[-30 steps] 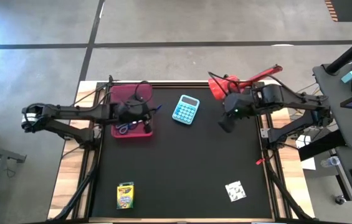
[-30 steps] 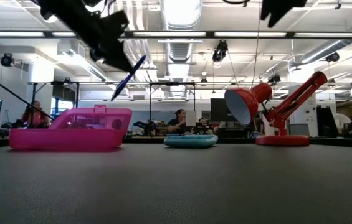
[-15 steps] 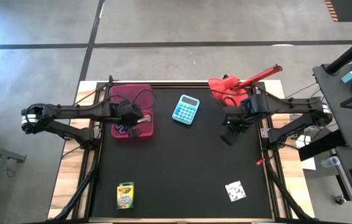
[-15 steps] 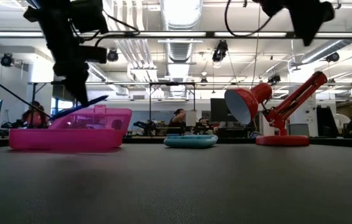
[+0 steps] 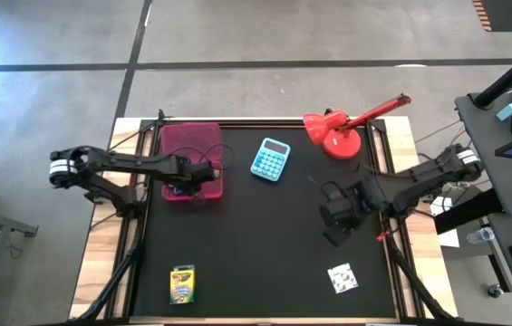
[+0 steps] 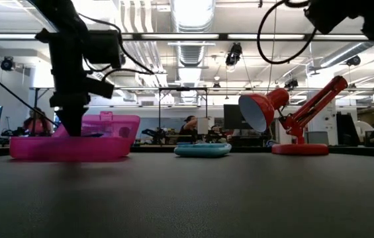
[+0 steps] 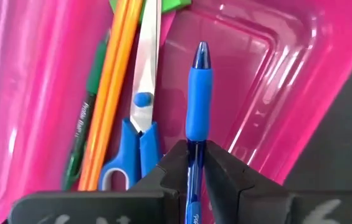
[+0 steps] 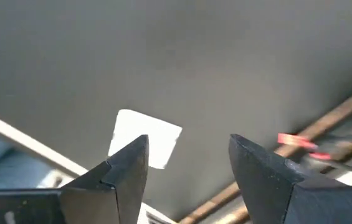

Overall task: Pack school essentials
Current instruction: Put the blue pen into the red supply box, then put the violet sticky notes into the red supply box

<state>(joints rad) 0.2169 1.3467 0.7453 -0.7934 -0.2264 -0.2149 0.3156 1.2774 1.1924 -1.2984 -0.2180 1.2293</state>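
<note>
- We see the left arm stretched from the table's left edge over the pink case (image 5: 191, 163), its wrist bent so the left gripper (image 7: 195, 163) points down into the case.
- In the left wrist view its fingers are pinched tight on the barrel of a blue pen (image 7: 199, 93), whose tip points at the case's clear pink floor.
- Beside the pen, inside the same case, lie blue-handled scissors (image 7: 139, 134), orange pencils (image 7: 112, 81) and a green pen (image 7: 88, 124), all roughly parallel; a green bit (image 7: 174, 4) shows at the scissors' tip.
- From table height we see the left arm come down as a dark column, its gripper end sunk behind the case's near wall (image 6: 74, 147).
- The right arm reaches in from the table's right edge, elbow folded, with the right gripper (image 5: 335, 220) above the dark mat toward the near right part of the table.
- Its fingers stand wide apart and hold nothing; between them, farther off, we see the white patterned square (image 8: 146, 138) lying flat on the mat.
- The yellow-green crayon box (image 5: 182, 284) lies near the table's front left, well apart from both grippers.
- The turquoise calculator (image 5: 271, 159) and the red lamp (image 5: 339, 132) sit at the far side.
</note>
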